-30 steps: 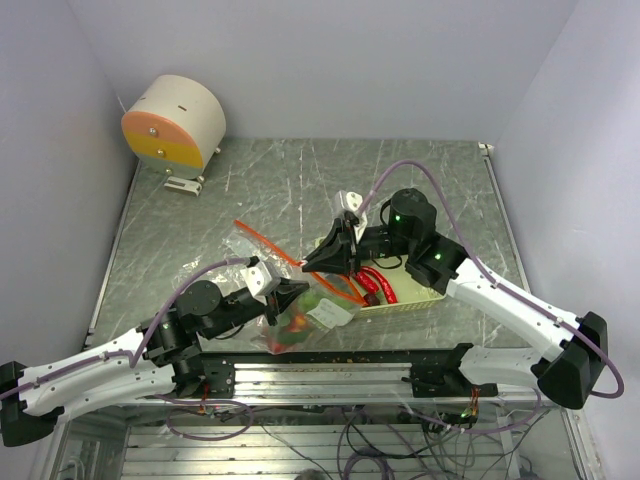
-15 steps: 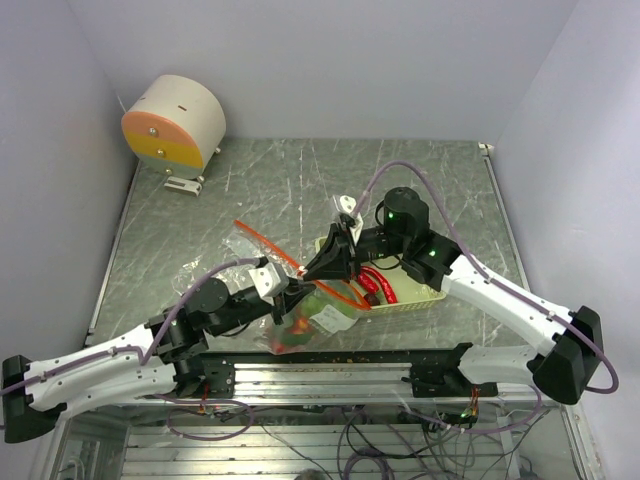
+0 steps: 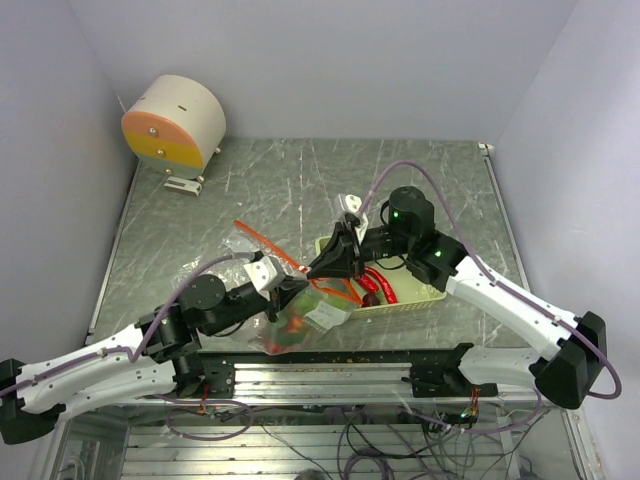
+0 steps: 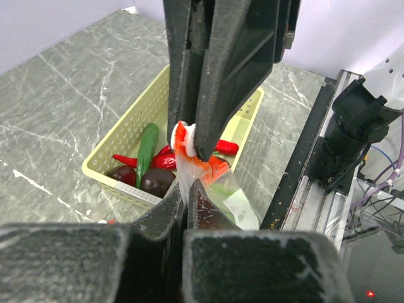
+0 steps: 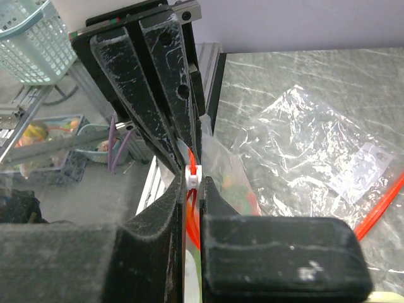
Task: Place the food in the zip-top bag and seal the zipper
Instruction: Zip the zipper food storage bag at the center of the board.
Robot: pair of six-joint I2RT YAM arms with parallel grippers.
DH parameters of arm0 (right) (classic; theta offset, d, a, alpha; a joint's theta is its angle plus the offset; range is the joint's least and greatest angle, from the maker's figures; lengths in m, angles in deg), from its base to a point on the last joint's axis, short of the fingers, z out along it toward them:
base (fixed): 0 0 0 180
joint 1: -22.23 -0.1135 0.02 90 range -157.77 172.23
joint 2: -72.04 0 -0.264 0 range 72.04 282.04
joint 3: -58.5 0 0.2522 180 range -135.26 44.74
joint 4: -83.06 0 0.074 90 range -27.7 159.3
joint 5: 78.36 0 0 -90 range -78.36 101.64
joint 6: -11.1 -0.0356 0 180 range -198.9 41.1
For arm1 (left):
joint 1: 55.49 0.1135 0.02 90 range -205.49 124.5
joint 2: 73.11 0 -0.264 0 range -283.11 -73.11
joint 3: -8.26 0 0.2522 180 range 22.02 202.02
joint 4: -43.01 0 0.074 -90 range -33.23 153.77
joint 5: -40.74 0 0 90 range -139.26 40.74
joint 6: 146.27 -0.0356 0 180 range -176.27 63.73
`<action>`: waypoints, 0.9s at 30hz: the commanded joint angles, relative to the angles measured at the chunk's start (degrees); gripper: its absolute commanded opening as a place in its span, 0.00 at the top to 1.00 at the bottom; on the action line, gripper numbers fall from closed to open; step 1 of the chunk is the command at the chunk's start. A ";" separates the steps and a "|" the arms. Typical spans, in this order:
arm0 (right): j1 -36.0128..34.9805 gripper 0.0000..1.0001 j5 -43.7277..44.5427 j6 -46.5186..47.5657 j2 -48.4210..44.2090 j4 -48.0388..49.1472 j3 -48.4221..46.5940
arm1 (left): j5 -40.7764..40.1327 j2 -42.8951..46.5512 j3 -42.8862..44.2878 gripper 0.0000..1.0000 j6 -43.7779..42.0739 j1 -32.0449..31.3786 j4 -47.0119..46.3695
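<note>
The zip-top bag (image 3: 305, 318) is held up between both grippers near the table's front edge, with red and green food (image 3: 292, 326) inside. My left gripper (image 3: 287, 297) is shut on the bag's clear edge (image 4: 186, 189). My right gripper (image 3: 326, 265) is shut on the white slider (image 5: 194, 175) of the orange-red zipper (image 5: 191, 221); the slider also shows in the left wrist view (image 4: 183, 136). More food lies in the pale basket (image 3: 420, 297): red chilies (image 4: 136, 161), a green pepper (image 4: 147, 145), dark purple pieces (image 4: 156, 182).
A second clear bag (image 3: 240, 248) with an orange strip (image 3: 262, 238) lies flat left of the grippers; it also shows in the right wrist view (image 5: 315, 145). A round white and orange device (image 3: 175, 122) stands at the back left. A metal rail (image 3: 330, 360) runs along the front edge.
Both grippers stay shut on the bag. The left gripper shifted slightly right, then back left. The right gripper dipped a little and came back.
</note>
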 commanded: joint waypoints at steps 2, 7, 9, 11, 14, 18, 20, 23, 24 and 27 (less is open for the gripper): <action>1.87 1.00 0.34 1.63 -1.58 -0.93 0.22 | -5.94 2.29 4.08 0.93 2.45 -0.14 2.97; 1.89 1.00 -0.76 -0.52 0.86 0.62 0.59 | -2.99 3.74 1.51 0.93 2.78 -0.18 -2.88; 1.86 1.00 -1.17 -1.88 1.55 2.66 0.75 | -2.07 3.75 0.91 0.93 2.69 -0.20 -4.45; 1.83 1.00 -1.12 -3.88 1.86 5.29 0.77 | -1.76 2.94 0.88 0.93 2.54 -0.14 -4.77; 1.84 1.00 -2.13 -5.08 2.37 6.81 0.74 | -2.22 1.22 1.53 0.93 2.11 -0.15 -4.13; 1.86 1.00 -4.22 -3.25 1.81 5.16 0.43 | -1.99 0.25 3.04 0.87 1.72 -0.18 -1.98; 1.86 1.00 -4.68 -2.02 1.10 3.99 0.46 | -1.00 0.35 3.11 0.80 1.62 -0.14 -1.75; 1.80 1.00 -6.11 -0.43 0.53 2.01 0.43 | -0.98 0.67 3.51 0.63 1.44 -0.14 -1.15; 1.87 1.00 -6.39 -0.15 0.39 1.78 0.40 | -0.96 0.67 3.73 0.61 1.28 -0.18 -0.74; 1.86 1.00 -6.56 -0.06 0.32 1.61 0.56 | -0.49 0.36 4.69 0.65 0.49 -0.14 0.11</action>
